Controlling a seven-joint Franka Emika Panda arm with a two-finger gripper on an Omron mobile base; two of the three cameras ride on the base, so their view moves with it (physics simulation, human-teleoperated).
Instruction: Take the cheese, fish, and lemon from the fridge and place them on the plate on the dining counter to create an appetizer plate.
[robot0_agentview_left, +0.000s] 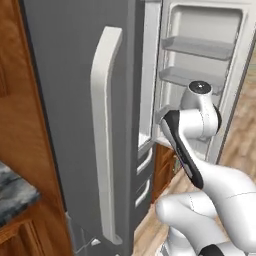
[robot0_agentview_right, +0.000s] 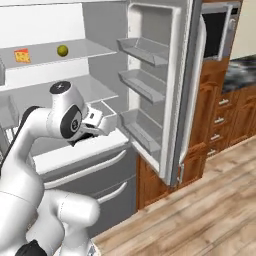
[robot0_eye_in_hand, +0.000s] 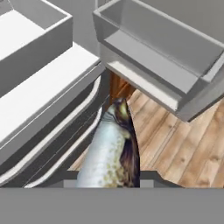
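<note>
end effector (robot0_agentview_right: 102, 120) sits at the fridge (robot0_agentview_left: 75, 100) opening, just outside the lower shelf edge, jaws held well apart and clamped on the fish (robot0_eye_in_hand: 111, 153), which sticks out ahead of the fingers in the hand view with its far end over the wood floor (robot0_eye_in_hand: 175, 140). cheese (robot0_agentview_right: 21, 55) and lemon (robot0_agentview_right: 62, 50) sit on the upper fridge shelf (robot0_agentview_right: 75, 50), a little apart, neither touched. plate and table not in these views. judged step: fish grasped, being carried out; cheese and lemon left to do. risks: grip looks to be near one end of the fish, so the long free part could swing or slip out during a fast turn and drop to the floor. the open right door (robot0_agentview_right: 165, 90) with its door bins (robot0_agentview_right: 142, 85) stands close on the end effector's right, and a bin corner hangs just above the fish in the hand view, so lifting or swinging that way could knock the fish. shelf edge and drawer front (robot0_agentview_right: 85, 165) are tight on the other side. open room is straight back and down over the floor.
</note>
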